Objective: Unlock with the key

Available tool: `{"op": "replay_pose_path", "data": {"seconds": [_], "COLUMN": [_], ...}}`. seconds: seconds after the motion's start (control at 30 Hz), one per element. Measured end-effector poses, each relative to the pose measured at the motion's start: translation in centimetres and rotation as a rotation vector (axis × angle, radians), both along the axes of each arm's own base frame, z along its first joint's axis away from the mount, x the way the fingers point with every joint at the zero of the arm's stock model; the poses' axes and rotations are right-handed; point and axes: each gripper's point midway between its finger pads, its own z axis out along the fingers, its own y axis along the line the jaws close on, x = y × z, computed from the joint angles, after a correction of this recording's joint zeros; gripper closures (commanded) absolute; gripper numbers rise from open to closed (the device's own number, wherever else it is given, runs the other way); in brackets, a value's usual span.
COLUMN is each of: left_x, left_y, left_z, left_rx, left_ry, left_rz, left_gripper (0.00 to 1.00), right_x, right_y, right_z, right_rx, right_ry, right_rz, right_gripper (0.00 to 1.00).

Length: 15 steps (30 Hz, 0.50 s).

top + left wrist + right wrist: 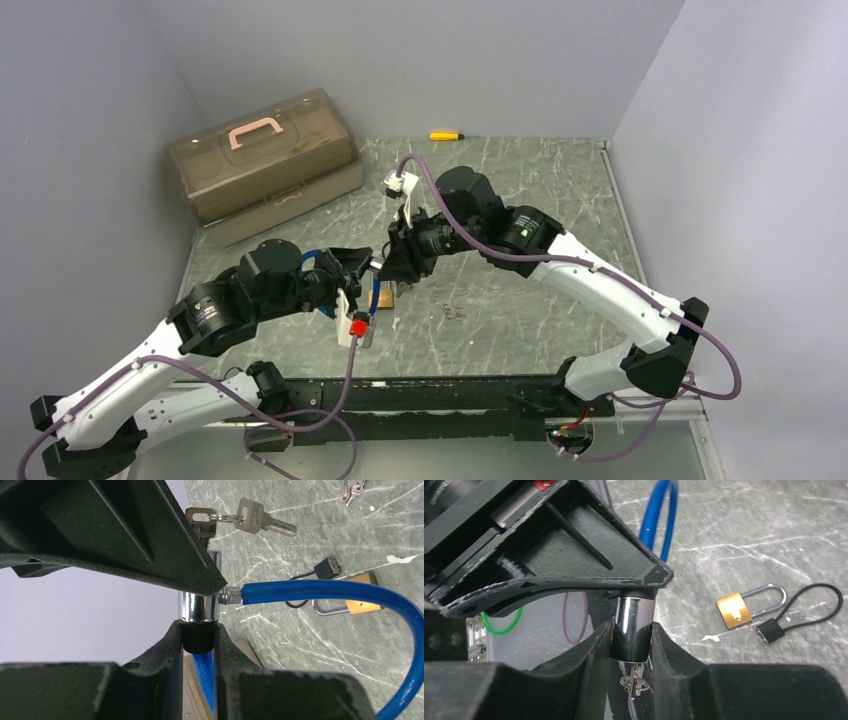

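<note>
Left wrist view: the left gripper (198,636) has its fingers (167,652) clamped on the black end of the cable lock (199,605), with the chrome barrel sticking up out of them. The blue cable (325,591) leaves the barrel sideways and loops round under the gripper. Right above the barrel you can see the head of the key (200,522), with a ring and a spare key (262,521) on it. The blade is in the barrel's keyhole.

From the right wrist cam, that gripper's fingers sit snug on both sides of the barrel's key end, but I honestly can't tell if they're squeezing or just flanking it. The lock is held up off the marble table (300,660), about mid-table between the two arms. Down on the table there's a brass padlock (361,604) just beside a small black loop lock (327,568). Further back, a tan toolbox (265,165) sits in the far left corner.
</note>
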Motion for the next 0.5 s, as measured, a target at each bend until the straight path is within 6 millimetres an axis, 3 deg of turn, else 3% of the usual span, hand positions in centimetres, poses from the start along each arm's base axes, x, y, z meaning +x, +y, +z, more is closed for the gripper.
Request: {"op": "replay_pose_path", "data": {"seconds": [0.1, 0.23, 0.37, 0.5], "left_x": [0.1, 0.1, -0.4, -0.8], "left_y": [0.0, -0.1, -0.6, -0.5], "left_z": [-0.2, -0.3, 0.5, 1.4], "left_rx": [0.002, -0.021, -0.095, -0.177], "left_ry": [0.009, 0.049, 0.117, 0.218], "left_rz": [0.009, 0.023, 0.025, 0.047], "left_gripper": [0.8, 0.37, 0.24, 0.21], "right_x": [0.0, 0.2, 0.3, 0.2], "right_y": [0.0, 0.0, -0.7, -1.4], "right_z": [-0.1, -0.2, -1.4, -2.0], "right_rx": [-0.005, -0.003, -0.026, -0.045], "right_ry": [0.001, -0.01, -0.034, -0.055], "right_rz": [-0.004, -0.005, -0.016, -0.016], "right_gripper": [1.0, 1.0, 1.0, 1.0]}}
